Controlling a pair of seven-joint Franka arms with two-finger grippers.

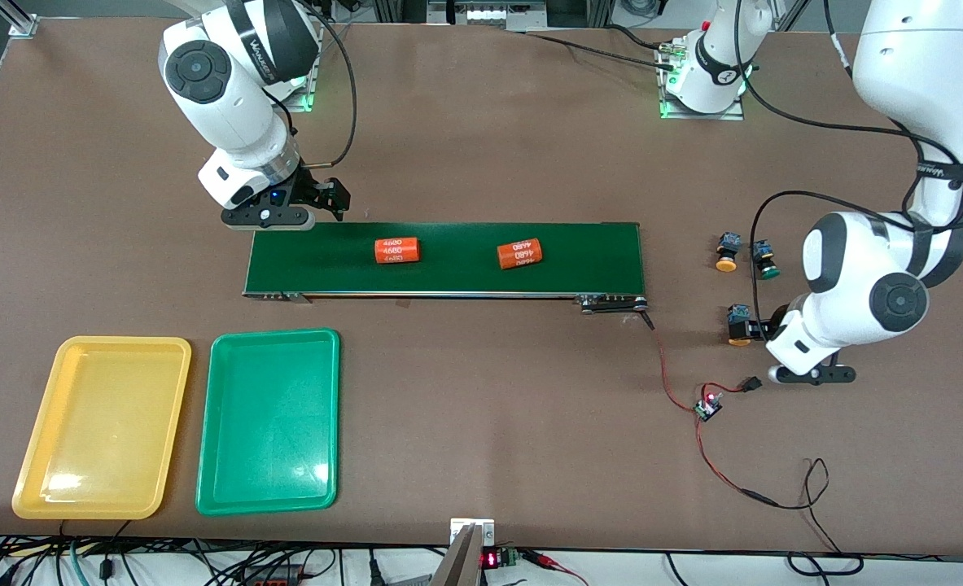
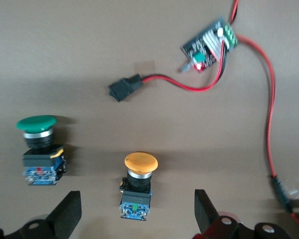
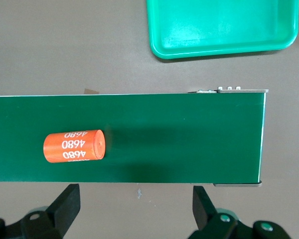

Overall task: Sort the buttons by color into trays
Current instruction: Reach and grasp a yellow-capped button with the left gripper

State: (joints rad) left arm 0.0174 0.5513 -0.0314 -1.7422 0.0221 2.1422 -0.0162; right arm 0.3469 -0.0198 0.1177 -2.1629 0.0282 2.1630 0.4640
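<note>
Two buttons lie under my left gripper point(image 2: 137, 214), which hangs open and low over the table. The yellow-capped button point(image 2: 138, 183) sits between its fingers, untouched. A green-capped button point(image 2: 39, 149) lies beside it, outside the fingers. From the front this yellow button point(image 1: 740, 325) peeks out beside the left arm, whose gripper point(image 1: 815, 375) covers the green one. Another yellow button point(image 1: 727, 252) and green button point(image 1: 766, 260) lie farther from the camera. The yellow tray point(image 1: 102, 427) and green tray point(image 1: 269, 419) are empty. My right gripper point(image 1: 268, 217) point(image 3: 136, 211) waits open over the belt's edge.
A dark-green conveyor belt point(image 1: 448, 259) carries two orange "4680" cylinders point(image 1: 397, 251) point(image 1: 520, 254). A small circuit board point(image 1: 707, 407) with red and black wires point(image 1: 713, 464) and a black plug point(image 2: 124, 87) lies near the left gripper. The green tray's corner point(image 3: 222, 25) shows past the belt.
</note>
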